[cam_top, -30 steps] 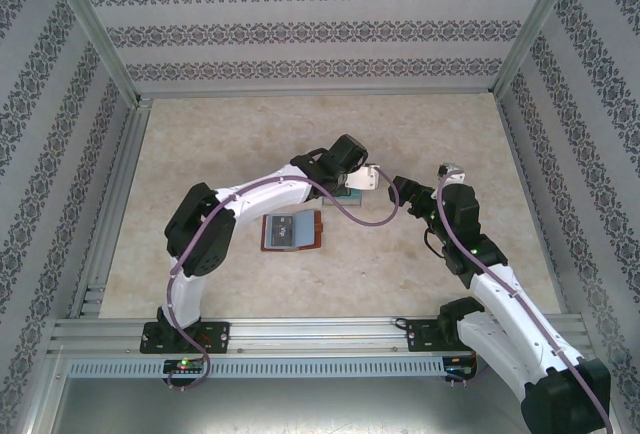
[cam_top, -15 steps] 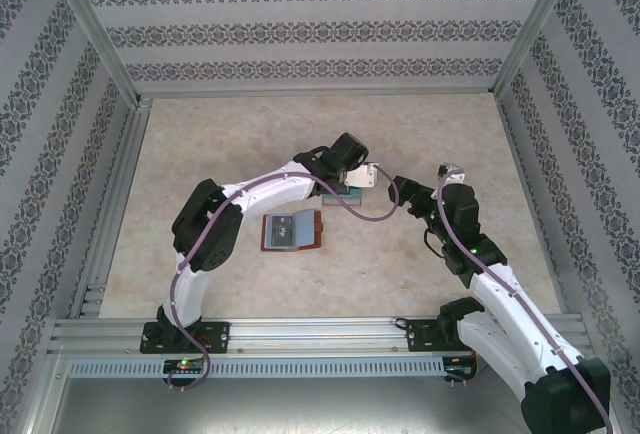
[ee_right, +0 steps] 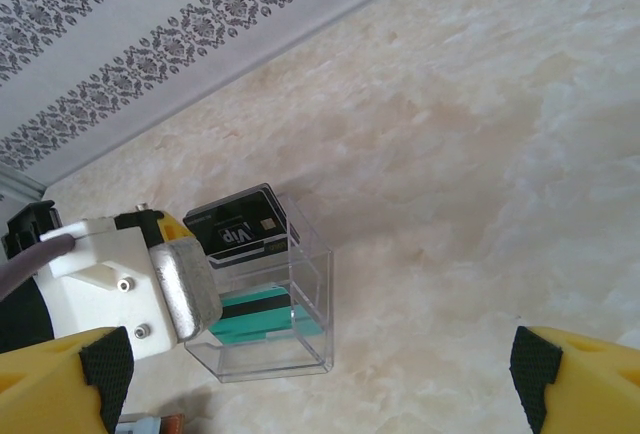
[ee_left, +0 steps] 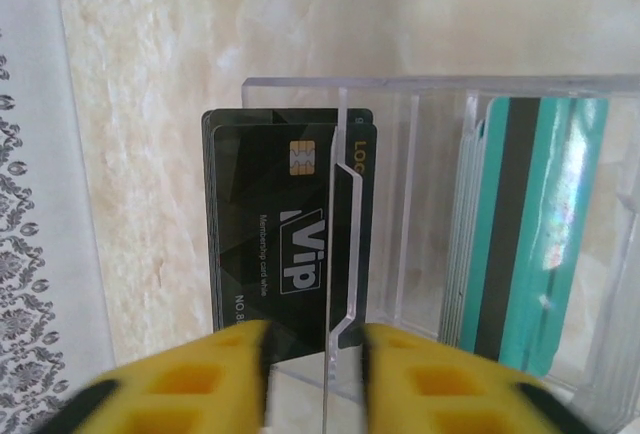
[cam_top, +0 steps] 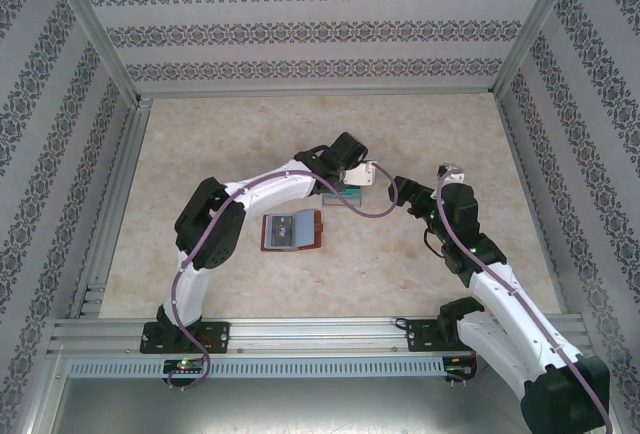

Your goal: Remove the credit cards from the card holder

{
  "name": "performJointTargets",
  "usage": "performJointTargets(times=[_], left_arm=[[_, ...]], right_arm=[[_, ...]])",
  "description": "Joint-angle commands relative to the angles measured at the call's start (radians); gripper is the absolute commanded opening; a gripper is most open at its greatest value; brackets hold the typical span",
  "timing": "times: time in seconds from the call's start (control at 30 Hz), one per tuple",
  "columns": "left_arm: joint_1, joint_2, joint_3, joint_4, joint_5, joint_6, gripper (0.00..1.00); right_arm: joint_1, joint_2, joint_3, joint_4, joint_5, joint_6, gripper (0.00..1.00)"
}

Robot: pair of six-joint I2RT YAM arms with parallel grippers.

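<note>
Left elbow point(cam_top: 210, 216) swings inward, left gripper point(ee_left: 315, 344) barely parted astride the box point(ee_left: 430, 86) wall, wallet point(cam_top: 291, 231) at its seven o'clock, right gripper point(ee_right: 320, 369) wide-spread, farther.

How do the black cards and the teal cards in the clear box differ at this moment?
The black cards show a chip and Vip lettering; the teal cards show a dark stripe. In the left wrist view the black cards sit in a compartment on the left, the teal cards in one on the right. Both are stacked in the clear box.
</note>
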Motion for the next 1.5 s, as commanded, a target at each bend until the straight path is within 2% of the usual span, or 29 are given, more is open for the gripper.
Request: performJointTargets(times=[0.0,0.27,0.6,0.67,0.73,0.83,0.93,1.0,1.1,1.33,1.37,1.47], left_arm=[[0.017,0.034,0.042,-0.004,-0.03,-0.02,0.38],[0.046,0.071,0.123,0.006,-0.067,-0.053,0.39],[0.059,0.05,0.16,-0.042,-0.021,-0.121,0.39],[0.059,0.022,0.153,-0.048,-0.019,-0.163,0.4],[0.059,-0.016,0.145,-0.055,-0.022,-0.22,0.46],[0.059,-0.093,0.128,-0.091,-0.021,-0.333,0.59],[0.061,-0.191,0.077,-0.127,-0.016,-0.468,0.63],[0.06,-0.275,0.009,-0.128,-0.012,-0.562,0.7],[0.06,-0.424,-0.123,-0.114,-0.004,-0.731,0.88],[0.065,-0.792,-0.501,-0.023,0.086,-1.154,0.95],[0.066,-0.84,-0.56,-0.006,0.084,-1.22,1.0],[0.078,-0.938,-0.678,-0.018,0.051,-1.407,0.99]], right_arm=[[0.0,0.003,-0.011,0.016,0.004,0.008,0.98],[0.0,0.005,-0.012,0.018,0.005,0.008,0.98],[-0.001,0.023,-0.01,0.024,-0.001,0.007,0.98],[0.0,0.03,-0.008,0.026,-0.015,0.005,0.98],[-0.001,0.035,-0.004,0.027,-0.03,0.001,0.98],[0.009,0.042,0.0,0.037,-0.054,-0.007,0.98],[0.041,0.051,0.01,0.038,-0.061,-0.027,0.98],[0.07,0.062,0.019,0.041,-0.061,-0.043,0.98],[0.124,0.098,0.038,0.048,-0.067,-0.065,0.98],[0.331,0.262,0.113,0.075,-0.028,-0.12,0.91],[0.365,0.297,0.129,0.077,-0.015,-0.122,0.88],[0.453,0.41,0.189,0.077,-0.003,-0.12,0.78]])
